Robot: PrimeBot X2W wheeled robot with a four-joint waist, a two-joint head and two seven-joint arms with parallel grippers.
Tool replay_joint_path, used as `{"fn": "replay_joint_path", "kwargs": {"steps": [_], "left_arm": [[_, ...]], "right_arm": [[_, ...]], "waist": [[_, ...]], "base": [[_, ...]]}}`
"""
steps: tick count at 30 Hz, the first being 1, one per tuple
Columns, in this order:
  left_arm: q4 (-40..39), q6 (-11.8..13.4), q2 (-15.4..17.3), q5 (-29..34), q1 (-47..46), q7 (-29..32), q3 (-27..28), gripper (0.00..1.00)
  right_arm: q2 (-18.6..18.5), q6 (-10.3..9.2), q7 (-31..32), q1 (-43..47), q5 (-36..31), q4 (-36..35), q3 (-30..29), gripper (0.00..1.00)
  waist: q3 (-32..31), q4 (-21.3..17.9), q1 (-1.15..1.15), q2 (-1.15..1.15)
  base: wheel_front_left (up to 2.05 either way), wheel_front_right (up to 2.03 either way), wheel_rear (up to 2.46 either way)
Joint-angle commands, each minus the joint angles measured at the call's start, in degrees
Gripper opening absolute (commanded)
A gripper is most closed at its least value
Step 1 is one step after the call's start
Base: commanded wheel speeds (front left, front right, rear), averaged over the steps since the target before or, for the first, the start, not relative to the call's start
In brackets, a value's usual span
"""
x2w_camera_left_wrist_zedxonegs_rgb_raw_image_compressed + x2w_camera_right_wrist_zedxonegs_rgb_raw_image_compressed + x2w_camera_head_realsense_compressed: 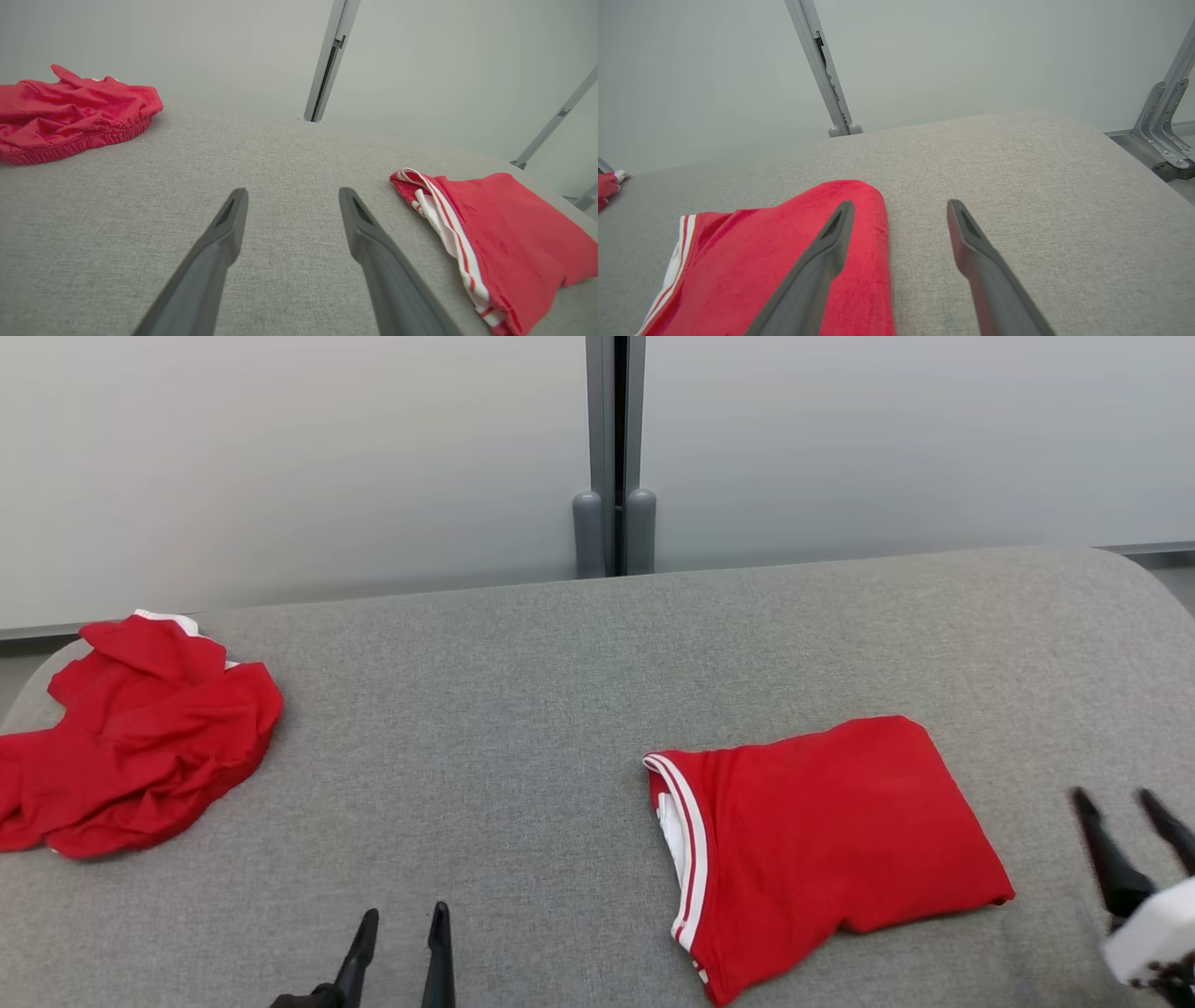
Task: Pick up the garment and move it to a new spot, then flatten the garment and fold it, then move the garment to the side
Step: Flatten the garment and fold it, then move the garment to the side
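Observation:
A folded red garment (822, 845) with white-striped trim lies flat on the grey cushion (523, 709), right of centre. It also shows at the right of the left wrist view (509, 233) and at the lower left of the right wrist view (784, 261). My right gripper (1116, 803) is open, just right of the garment, with nothing between its fingers. In its own view that right gripper (899, 210) has its left finger (833, 238) over the cloth's edge. My left gripper (406, 919) is open and empty near the front edge, left of the garment; its own view (292, 198) shows bare cushion between the fingers.
A second red garment (131, 737) lies crumpled at the cushion's far left edge, also seen in the left wrist view (70, 116). A pale wall with a grey metal post (614, 457) stands behind the cushion. The cushion's right end curves off near a metal bracket (1164, 135).

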Motion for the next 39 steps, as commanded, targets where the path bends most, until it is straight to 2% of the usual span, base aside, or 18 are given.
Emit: {"fn": "replay_joint_path", "kwargs": {"steps": [1, 6, 9, 12, 16, 20, 21, 29, 32, 37, 38, 39], "left_arm": [[-0.26, -0.23, 0.25, 0.94, 0.37, -0.11, 0.87, 1.00], [-1.01, -0.81, 0.25, 2.51, 2.03, -0.12, 3.29, 1.00], [-1.24, -1.31, 0.24, 3.23, 2.25, -0.11, 4.27, 1.00], [-1.70, -1.54, 0.23, 3.48, 2.23, -0.11, 4.81, 1.00], [-2.49, -1.36, 0.24, 3.59, 1.39, -0.11, 5.26, 1.00], [-2.99, -1.11, 0.23, 3.63, 0.04, -0.11, 4.85, 1.00], [-2.88, -1.21, 0.24, 3.88, -1.15, -0.12, 4.34, 1.00], [-2.71, -0.55, 0.24, 3.52, -4.53, -0.12, 2.40, 1.00], [-2.75, -0.31, 0.24, 3.69, -5.07, -0.12, 2.29, 1.00], [-3.17, -0.04, 0.24, 3.80, -5.72, -0.11, 2.38, 1.00], [-3.27, 0.07, 0.23, 3.84, -5.91, -0.12, 2.45, 1.00], [-3.43, 0.19, 0.24, 3.89, -6.18, -0.12, 2.55, 1.00]], "right_arm": [[-0.39, 0.13, -1.31, 1.49, -1.85, 1.78, -2.15, 1.00], [1.09, 0.13, -3.33, 5.63, -10.09, 6.35, -11.12, 1.00], [2.86, 0.13, -3.34, 7.48, -14.04, 6.06, -15.86, 1.00], [5.00, 0.13, -3.32, 8.98, -16.25, 5.07, -17.99, 1.00], [6.01, 0.13, -2.67, 7.42, -15.13, 2.68, -15.27, 1.00], [4.29, 0.13, 3.45, 3.20, -12.68, 0.42, -9.61, 1.00], [3.70, 0.12, 7.24, 0.58, -11.64, 0.60, -7.05, 1.00], [3.38, 0.12, 17.48, -7.57, -9.55, 9.59, -2.83, 1.00], [4.21, 0.12, 19.44, -9.31, -7.59, 12.33, -1.81, 1.00], [5.10, 0.12, 21.42, -10.78, -2.49, 12.72, 0.16, 1.00], [5.19, 0.13, 21.50, -11.02, -0.94, 12.00, 0.93, 0.80], [5.25, 0.13, 21.66, -11.25, 0.96, 11.18, 1.50, 0.00]], "waist": [[-0.53, 0.20, 0.00, -0.01], [-1.27, 0.34, 0.00, -0.01], [-1.40, 0.46, 0.00, -0.01], [-1.41, 0.63, 0.00, -0.01], [-0.66, 0.87, 0.00, -0.01], [1.42, 1.20, 0.00, -0.01], [2.83, 1.70, 0.00, -0.01], [7.18, 5.18, 0.00, -0.01], [8.17, 6.02, 0.00, -0.01], [9.31, 6.16, 0.00, -0.01], [9.56, 6.03, 0.00, -0.01], [9.85, 5.81, 0.00, -0.01]], "base": [[0.00, 0.00, 0.00], [0.00, 0.00, 0.00], [0.00, 0.00, 0.00], [0.00, 0.00, 0.00], [0.00, 0.00, 0.00], [0.00, 0.00, 0.00], [0.00, 0.00, 0.00], [0.00, 0.00, 0.00], [0.00, 0.00, 0.00], [0.00, 0.00, 0.00], [0.00, 0.00, 0.00], [0.00, 0.00, 0.00]]}}
